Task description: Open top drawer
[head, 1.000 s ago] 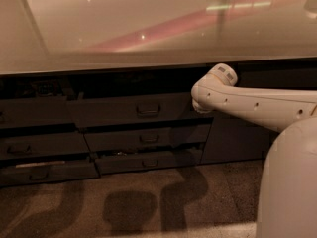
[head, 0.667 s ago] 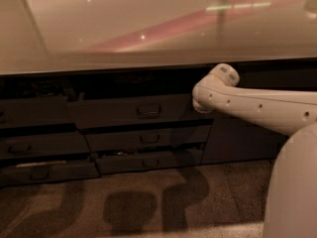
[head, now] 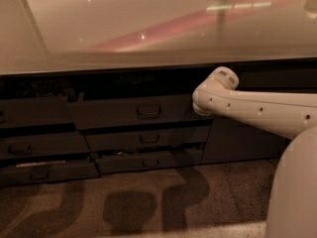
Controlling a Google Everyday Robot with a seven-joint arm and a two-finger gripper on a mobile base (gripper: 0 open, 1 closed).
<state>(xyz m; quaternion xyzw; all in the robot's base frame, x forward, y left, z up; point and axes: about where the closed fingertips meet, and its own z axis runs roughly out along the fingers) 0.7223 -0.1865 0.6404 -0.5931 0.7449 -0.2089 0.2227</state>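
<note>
The top drawer (head: 114,114) is the wide dark grey front under the counter edge, with a small bail handle (head: 148,111) at its centre. A dark gap shows above the front, and it seems to stand slightly out. My white arm comes in from the right, and its rounded joint (head: 214,90) sits at the drawer's right end. My gripper is hidden behind that joint, in the shadow under the counter, so it does not show.
A glossy pale countertop (head: 148,29) overhangs the drawers. Two shallower drawers (head: 148,139) lie below the top one, slightly ajar. More dark drawers (head: 34,145) are at the left and a plain cabinet door (head: 242,143) at the right. My white body (head: 294,192) fills the lower right, above speckled floor (head: 148,202).
The arm joint stays almost in place at the drawer's right end. My white body at the lower right has shifted slightly to the right. The drawer front looks unchanged.
</note>
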